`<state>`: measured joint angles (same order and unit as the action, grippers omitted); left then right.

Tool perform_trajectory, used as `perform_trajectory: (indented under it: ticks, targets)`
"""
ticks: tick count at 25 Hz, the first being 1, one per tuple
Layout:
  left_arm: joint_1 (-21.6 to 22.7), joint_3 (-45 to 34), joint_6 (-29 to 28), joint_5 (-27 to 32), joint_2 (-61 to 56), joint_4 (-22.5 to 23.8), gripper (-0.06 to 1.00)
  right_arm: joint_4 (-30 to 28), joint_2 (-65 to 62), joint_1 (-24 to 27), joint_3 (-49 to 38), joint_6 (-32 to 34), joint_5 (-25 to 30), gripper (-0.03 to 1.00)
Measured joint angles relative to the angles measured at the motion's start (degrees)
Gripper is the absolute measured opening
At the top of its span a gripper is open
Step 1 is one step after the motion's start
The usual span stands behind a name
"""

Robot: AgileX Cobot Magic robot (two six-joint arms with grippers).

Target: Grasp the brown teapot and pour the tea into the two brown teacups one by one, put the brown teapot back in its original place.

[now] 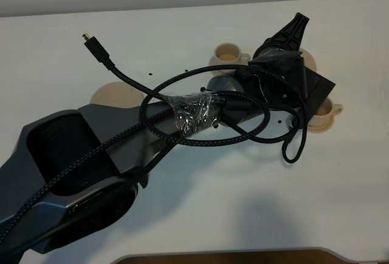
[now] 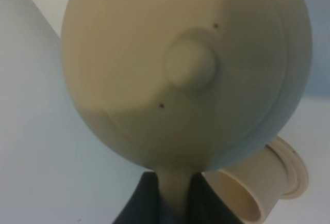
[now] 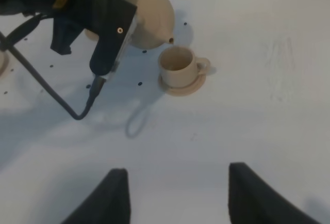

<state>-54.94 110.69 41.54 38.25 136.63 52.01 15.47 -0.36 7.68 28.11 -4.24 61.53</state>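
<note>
the left gripper (image 2: 174,199) is clamped on the loop handle of the squat beige-tan ceramic teapot (image 3: 150,16), with a dark finger tight on either side of it in the left wrist view. the teapot hangs tipped above the white table (image 1: 243,203). its short spout is close by the rim of the small beige-tan ceramic teacup (image 3: 178,64) on its round saucer. in the high view that cup sits at about 5 o'clock of the gripper head.

this looks like the pouring step at this cup, though no stream can be made out. the second matching teacup (image 1: 230,52) stands at 10 o'clock of the gripper. the wide flat beige-tan saucer (image 1: 112,93) lies well apart at 9 o'clock.

the next move calls for levelling the pot before carrying it on. i cannot tell which cups are filled. the right gripper (image 3: 178,198) hangs with jaws apart, holding nothing.
</note>
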Motion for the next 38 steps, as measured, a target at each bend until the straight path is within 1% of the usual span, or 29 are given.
perform_trajectory:
  ticks: [3,9,15,22,29,38]
  targets:
    - [-0.25,0.0,0.0,-0.01,0.0,0.55,0.14,0.0,0.0,0.0,0.0,0.0,0.0,0.45]
    - [-1.03,0.0,0.0,-0.92,0.0,3.11,0.14,0.0,0.0,0.0,0.0,0.0,0.0,0.45]
    - [-1.03,0.0,0.33,-1.37,0.0,3.4,0.14,0.0,0.0,0.0,0.0,0.0,0.0,0.45]
    - [-1.03,0.0,1.97,-1.37,0.0,3.71,0.14,0.0,0.0,0.0,0.0,0.0,0.0,0.45]
    - [-1.03,0.0,2.65,-1.21,0.0,6.87,0.14,0.0,0.0,0.0,0.0,0.0,0.0,0.45]
    - [-1.03,0.0,2.65,-1.39,0.0,7.48,0.14,0.0,0.0,0.0,0.0,0.0,0.0,0.45]
